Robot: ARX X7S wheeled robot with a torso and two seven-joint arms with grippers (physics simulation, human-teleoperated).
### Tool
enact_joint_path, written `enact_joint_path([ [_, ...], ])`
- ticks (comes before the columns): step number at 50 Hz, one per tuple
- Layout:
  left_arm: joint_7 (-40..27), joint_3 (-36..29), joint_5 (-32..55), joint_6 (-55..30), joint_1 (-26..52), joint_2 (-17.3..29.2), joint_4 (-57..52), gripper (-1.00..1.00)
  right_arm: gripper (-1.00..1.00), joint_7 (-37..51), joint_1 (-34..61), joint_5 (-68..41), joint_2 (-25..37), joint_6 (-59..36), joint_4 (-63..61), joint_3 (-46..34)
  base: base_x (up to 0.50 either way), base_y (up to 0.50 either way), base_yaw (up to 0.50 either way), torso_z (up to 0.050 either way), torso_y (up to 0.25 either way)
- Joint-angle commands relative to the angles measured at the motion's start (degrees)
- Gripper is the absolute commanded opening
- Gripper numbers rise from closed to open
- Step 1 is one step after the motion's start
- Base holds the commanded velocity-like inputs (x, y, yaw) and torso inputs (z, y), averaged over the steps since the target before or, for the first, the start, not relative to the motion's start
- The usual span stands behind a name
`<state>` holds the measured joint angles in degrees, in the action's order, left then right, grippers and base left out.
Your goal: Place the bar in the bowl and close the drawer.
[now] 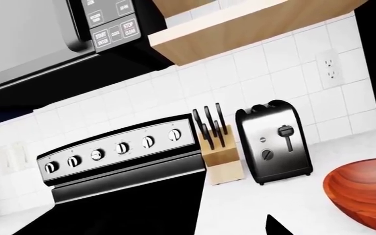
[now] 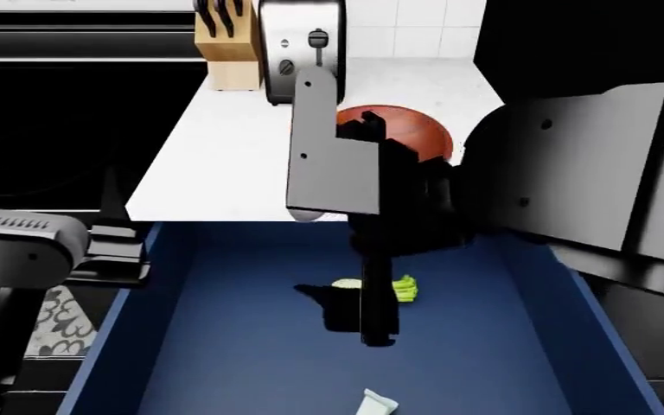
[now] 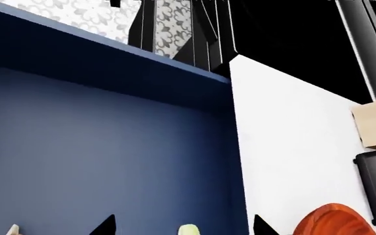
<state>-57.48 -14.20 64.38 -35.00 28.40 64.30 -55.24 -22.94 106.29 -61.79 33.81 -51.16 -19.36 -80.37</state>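
Left wrist view: the bowl, reddish-brown wood with visible grain, rests on the white worktop near the toaster; a knife block stands between the toaster and the stove control panel, with the microwave above. Only one dark tip of the left claw shows at the frame edge, so its opening cannot be told. Head view: the drawer stands pulled open below the worktop edge, blue inside. The bar, a pale packet, lies on the drawer floor near the front, well apart from the green leafy stalk farther back. The right arm reaches down over the drawer and hides part of the bowl behind it. Right wrist view: two dark fingertips of the right claw stand well apart, wide and holding nothing, above the drawer floor; the stalk's pale end lies between them, and a corner of the bar shows to one side.
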Motion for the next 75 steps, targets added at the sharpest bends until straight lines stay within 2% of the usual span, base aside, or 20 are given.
enact_joint_path([
  [1,-0.4,0.6,0.0,1.1,-1.3,0.7,-0.3,1.0,1.0,-17.3,2.9,8.8,-5.4,3.3,7.9,-7.2,0.0,0.0,0.0,0.0,0.0],
  [8,-0.5,1.1,-0.1,2.0,-2.6,1.4,-0.6,1.0,1.0,-26.2,2.7,17.3,-8.8,8.0,11.1,-15.3,0.0,0.0,0.0,0.0,0.0],
  [22,-0.3,0.9,-1.0,2.8,-3.5,1.2,-0.5,1.0,1.0,-36.3,4.3,26.2,-13.6,13.4,13.2,-24.5,0.0,0.0,0.0,0.0,0.0],
  [45,0.1,0.8,-2.5,4.4,-5.7,1.4,0.0,1.0,1.0,-38.0,0.6,25.5,-15.9,13.8,9.3,-27.2,0.0,0.0,0.0,0.0,0.0],
  [58,0.3,-0.4,-3.1,3.7,-4.7,0.5,0.5,1.0,1.0,-37.5,-3.5,32.3,-17.1,21.5,12.7,-30.3,0.0,0.0,0.0,0.0,0.0],
  [75,-0.1,0.7,-3.0,5.4,-6.8,2.0,-0.1,1.0,1.0,-36.6,-8.5,37.1,-19.2,27.7,17.8,-32.5,0.0,0.0,0.0,0.0,0.0],
])
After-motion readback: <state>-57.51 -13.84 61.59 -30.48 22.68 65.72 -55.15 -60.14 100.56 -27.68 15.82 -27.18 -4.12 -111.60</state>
